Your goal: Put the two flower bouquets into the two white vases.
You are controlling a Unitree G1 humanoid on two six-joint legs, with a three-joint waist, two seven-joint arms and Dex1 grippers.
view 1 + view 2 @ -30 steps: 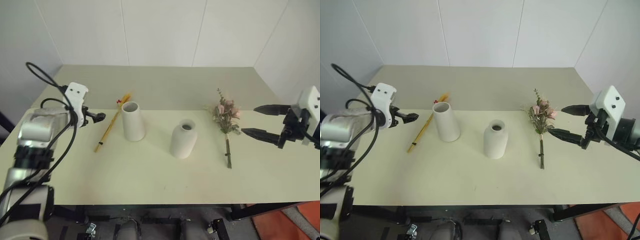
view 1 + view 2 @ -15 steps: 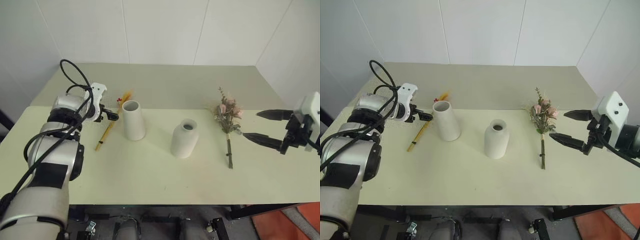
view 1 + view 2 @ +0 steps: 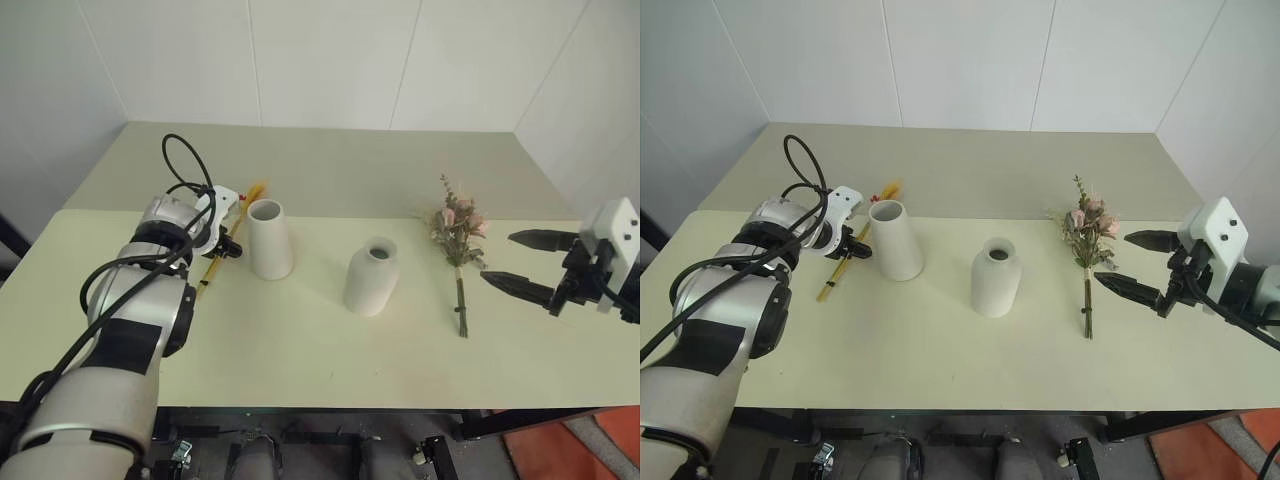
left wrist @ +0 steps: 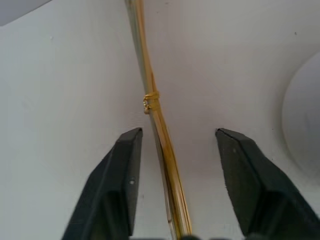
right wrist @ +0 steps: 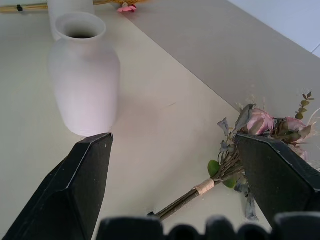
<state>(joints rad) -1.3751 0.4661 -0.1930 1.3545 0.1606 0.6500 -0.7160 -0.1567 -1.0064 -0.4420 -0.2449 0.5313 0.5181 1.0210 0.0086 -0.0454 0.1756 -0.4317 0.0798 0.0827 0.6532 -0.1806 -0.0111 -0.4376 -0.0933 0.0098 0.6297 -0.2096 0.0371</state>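
The left gripper (image 4: 175,150) straddles the golden grass plume (image 4: 160,125) lying flat near the table's (image 3: 300,350) left edge, fingers spread and clear of the stem, beside the cone vase (image 3: 269,239). The right gripper (image 3: 520,262) gapes near the pink bouquet (image 3: 456,235); the bottle vase (image 3: 371,277) stands mid-table.

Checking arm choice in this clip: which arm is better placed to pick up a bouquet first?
Left, probably. The left gripper has its jaws open on either side of the golden plume's stem. The right gripper is open beside the pink bouquet, not around its stem.
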